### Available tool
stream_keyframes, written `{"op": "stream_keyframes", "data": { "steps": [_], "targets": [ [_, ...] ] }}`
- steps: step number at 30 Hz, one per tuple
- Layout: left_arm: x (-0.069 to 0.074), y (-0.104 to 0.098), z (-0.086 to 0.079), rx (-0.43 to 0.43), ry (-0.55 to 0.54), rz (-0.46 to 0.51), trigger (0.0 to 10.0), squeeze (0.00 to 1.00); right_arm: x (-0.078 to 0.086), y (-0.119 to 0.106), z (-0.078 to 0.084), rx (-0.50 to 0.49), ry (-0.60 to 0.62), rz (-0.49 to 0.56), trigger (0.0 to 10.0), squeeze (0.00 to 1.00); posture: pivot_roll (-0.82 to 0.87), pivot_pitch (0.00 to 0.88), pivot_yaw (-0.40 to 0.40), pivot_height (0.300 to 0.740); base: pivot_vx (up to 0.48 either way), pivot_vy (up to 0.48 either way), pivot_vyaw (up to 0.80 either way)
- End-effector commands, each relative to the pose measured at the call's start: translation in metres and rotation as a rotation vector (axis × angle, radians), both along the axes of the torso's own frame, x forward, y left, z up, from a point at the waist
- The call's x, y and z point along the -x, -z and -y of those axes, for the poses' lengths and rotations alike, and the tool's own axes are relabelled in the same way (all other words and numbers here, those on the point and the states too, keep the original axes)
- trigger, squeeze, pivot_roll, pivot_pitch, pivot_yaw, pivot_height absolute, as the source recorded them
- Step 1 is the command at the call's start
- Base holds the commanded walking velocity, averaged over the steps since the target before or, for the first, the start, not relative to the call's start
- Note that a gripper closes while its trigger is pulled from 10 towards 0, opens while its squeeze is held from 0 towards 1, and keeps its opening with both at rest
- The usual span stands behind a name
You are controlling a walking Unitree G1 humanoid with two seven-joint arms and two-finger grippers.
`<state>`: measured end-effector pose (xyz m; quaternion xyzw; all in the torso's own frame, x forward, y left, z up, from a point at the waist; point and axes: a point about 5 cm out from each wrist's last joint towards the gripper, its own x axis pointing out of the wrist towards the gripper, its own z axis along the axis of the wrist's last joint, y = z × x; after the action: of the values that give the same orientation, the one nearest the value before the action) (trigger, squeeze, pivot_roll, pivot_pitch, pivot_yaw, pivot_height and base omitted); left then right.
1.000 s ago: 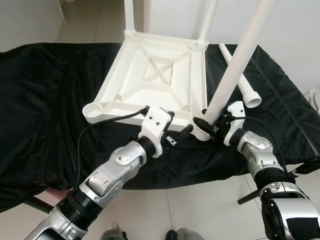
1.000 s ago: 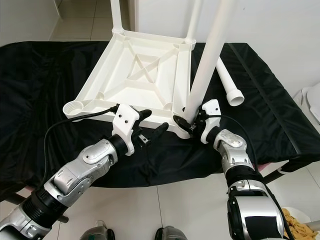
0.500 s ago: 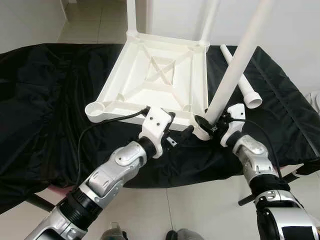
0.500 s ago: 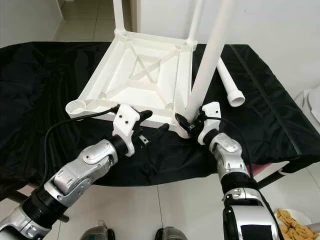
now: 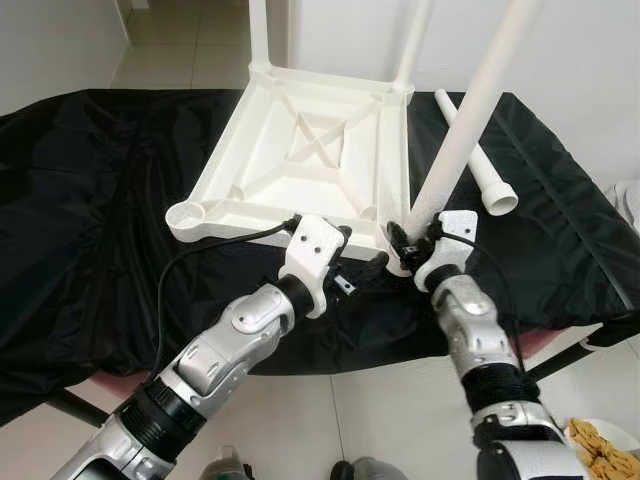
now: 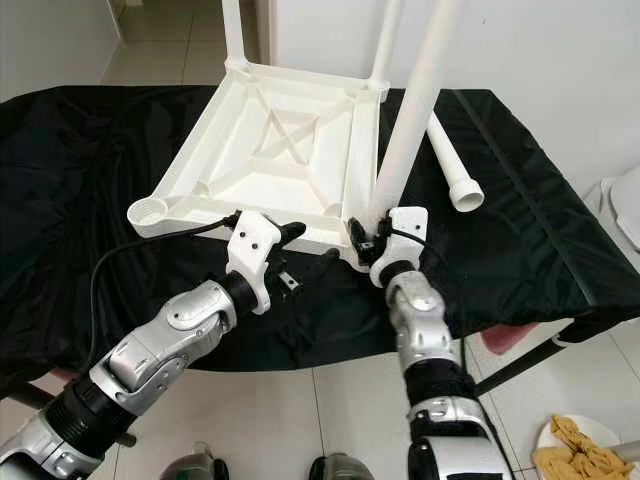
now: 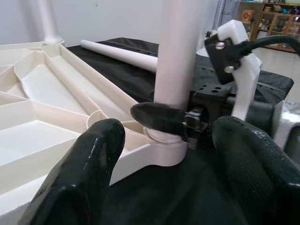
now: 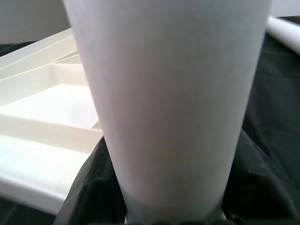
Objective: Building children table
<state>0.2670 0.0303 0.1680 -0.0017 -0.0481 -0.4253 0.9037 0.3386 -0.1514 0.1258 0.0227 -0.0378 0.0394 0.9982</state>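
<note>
Right wrist view — table leg (image 8: 168, 103) between right gripper (image 5: 402, 243) fingers.

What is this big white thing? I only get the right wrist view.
Observer: A table leg. The right gripper clamps its base, in a corner socket of the upside-down tabletop.
Child: Where's the other gripper?
Observer: The left gripper hovers open beside that same corner.
Child: Are more legs needed?
Observer: Yes. One corner socket is empty, and a loose leg lies on the black cloth.
</note>
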Motion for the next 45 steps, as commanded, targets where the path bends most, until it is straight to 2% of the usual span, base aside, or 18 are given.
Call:
{"op": "stream_keyframes", "data": {
  "steps": [1,5,6,11,17,18,21,22,27,29,30,33,34,35,36,38,40,45],
  "targets": [
    [0.015,0.003,0.009,-0.030,0.277,0.007,10.0,0.00,0.004,0.012,0.005,-0.037,0.090,-0.058,10.0,0.00,0.02,0.026,-0.030,0.740,0.000,0.000,0.00],
    [0.015,0.004,0.009,-0.029,0.273,0.006,10.0,0.00,0.011,0.012,-0.013,-0.049,0.201,-0.062,10.0,0.00,0.02,0.027,-0.034,0.740,0.000,0.000,0.00],
    [0.015,0.004,0.009,-0.029,0.273,0.006,10.0,0.00,0.011,0.012,-0.013,-0.049,0.201,-0.062,10.0,0.00,0.02,0.027,-0.034,0.740,0.000,0.000,0.00],
    [0.016,0.004,0.009,-0.027,0.269,0.004,10.0,0.00,0.015,0.009,-0.034,-0.055,0.205,-0.063,10.0,0.00,0.02,0.030,-0.038,0.740,0.000,0.000,0.00],
    [0.016,0.004,0.010,-0.025,0.267,0.005,10.0,0.00,0.015,0.009,-0.031,-0.048,0.209,-0.068,10.0,0.00,0.02,0.034,-0.040,0.740,0.000,0.000,0.00],
    [0.016,0.004,0.010,-0.024,0.266,0.006,10.0,0.00,0.016,0.009,-0.030,-0.055,0.190,-0.068,10.0,0.83,0.02,0.035,-0.042,0.740,0.000,0.000,0.00],
    [0.016,0.004,0.010,-0.024,0.265,0.006,10.0,0.00,0.016,0.009,-0.030,-0.061,0.174,-0.066,10.0,0.83,0.02,0.036,-0.042,0.740,0.000,0.000,0.00],
    [0.016,0.004,0.010,-0.023,0.264,0.007,10.0,0.00,0.017,0.008,-0.031,-0.067,0.153,-0.060,10.0,1.00,0.02,0.036,-0.042,0.740,0.000,0.000,0.00],
    [0.015,0.003,0.010,-0.020,0.262,0.007,10.0,0.00,0.018,0.003,-0.027,-0.045,0.119,-0.021,10.0,1.00,0.01,0.039,-0.042,0.740,0.000,0.000,0.00],
    [0.015,0.003,0.010,-0.019,0.261,0.007,10.0,0.00,0.017,0.000,-0.018,-0.032,0.081,0.001,10.0,1.00,0.01,0.043,-0.040,0.740,0.000,0.000,0.00],
    [0.015,0.003,0.010,-0.019,0.259,0.006,10.0,0.00,0.016,-0.002,-0.009,-0.017,0.045,0.014,10.0,0.85,0.01,0.043,-0.040,0.740,0.000,0.000,0.00],
    [0.015,0.003,0.010,-0.019,0.259,0.006,10.0,0.00,0.016,-0.003,-0.008,-0.012,0.038,0.016,10.0,0.85,0.01,0.043,-0.040,0.740,0.000,0.000,0.00],
    [0.014,0.003,0.009,-0.019,0.258,0.007,10.0,0.00,0.015,-0.003,-0.005,-0.013,0.016,0.016,10.0,0.00,0.01,0.048,-0.040,0.740,0.000,0.000,0.00],
    [0.013,0.002,0.009,-0.018,0.253,0.009,10.0,0.00,0.014,-0.004,-0.001,-0.005,-0.050,0.020,10.0,0.00,0.01,0.050,-0.038,0.740,0.000,0.000,0.00],
    [0.013,0.002,0.009,-0.018,0.253,0.009,10.0,0.00,0.014,-0.004,-0.001,-0.005,-0.050,0.020,10.0,0.00,0.01,0.050,-0.038,0.740,0.000,0.000,0.00],
    [0.012,0.002,0.009,-0.016,0.251,0.009,10.0,0.00,0.011,-0.007,0.003,0.004,-0.135,0.031,10.0,0.00,0.01,0.052,-0.036,0.740,0.000,0.000,0.00],
    [0.012,0.002,0.009,-0.016,0.251,0.009,10.0,0.00,0.011,-0.007,0.003,0.004,-0.135,0.031,10.0,0.00,0.01,0.052,-0.036,0.740,0.000,0.000,0.00],
    [0.011,0.001,0.007,-0.017,0.247,0.013,10.0,0.00,0.007,-0.011,0.010,0.101,-0.413,0.037,10.0,0.00,0.01,0.051,-0.029,0.740,0.000,0.000,0.00]
  ]
}}
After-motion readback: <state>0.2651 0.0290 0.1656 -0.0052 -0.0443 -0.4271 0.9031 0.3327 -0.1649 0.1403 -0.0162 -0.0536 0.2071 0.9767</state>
